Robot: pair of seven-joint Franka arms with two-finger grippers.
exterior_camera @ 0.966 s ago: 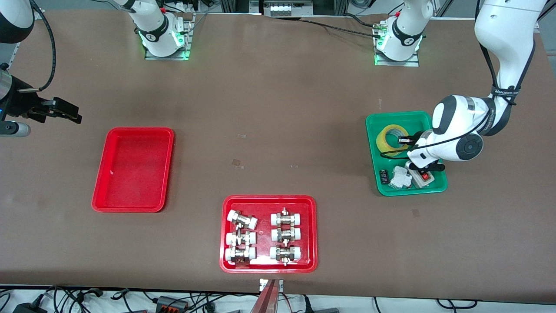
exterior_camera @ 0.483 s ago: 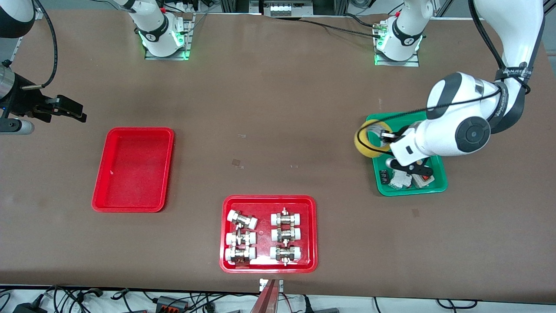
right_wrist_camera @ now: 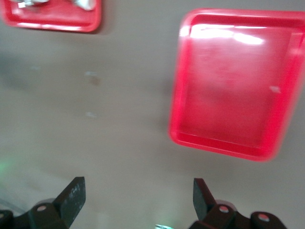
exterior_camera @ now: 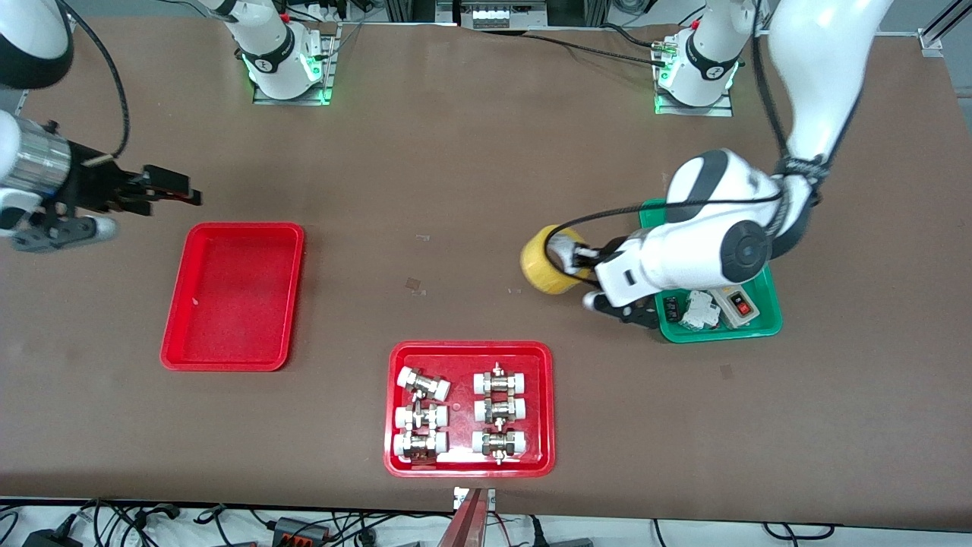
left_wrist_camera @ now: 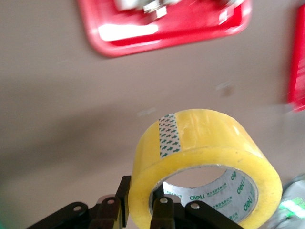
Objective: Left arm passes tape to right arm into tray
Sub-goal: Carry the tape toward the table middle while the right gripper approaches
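Observation:
My left gripper point(exterior_camera: 571, 262) is shut on the wall of the yellow tape roll point(exterior_camera: 544, 260) and holds it in the air over the bare table between the green tray point(exterior_camera: 767, 323) and the table's middle. In the left wrist view the tape point(left_wrist_camera: 205, 143) is pinched between the two fingers point(left_wrist_camera: 119, 202), one outside the ring and one inside its hole. My right gripper point(exterior_camera: 178, 188) is open and empty, in the air just off the red tray's point(exterior_camera: 231, 361) rim that lies farthest from the front camera. The right wrist view shows that tray point(right_wrist_camera: 224, 143) beyond the spread fingertips point(right_wrist_camera: 74, 195), with bare table between.
A second red tray point(exterior_camera: 471, 467) with white-capped metal fittings lies near the table's front edge. The green tray holds a switch box point(exterior_camera: 740, 304) and small parts. The arm bases stand along the edge farthest from the front camera.
My left gripper lifted the tape out of the green tray and carried it toward the table's middle. My right gripper moved toward the table's middle, near the red tray.

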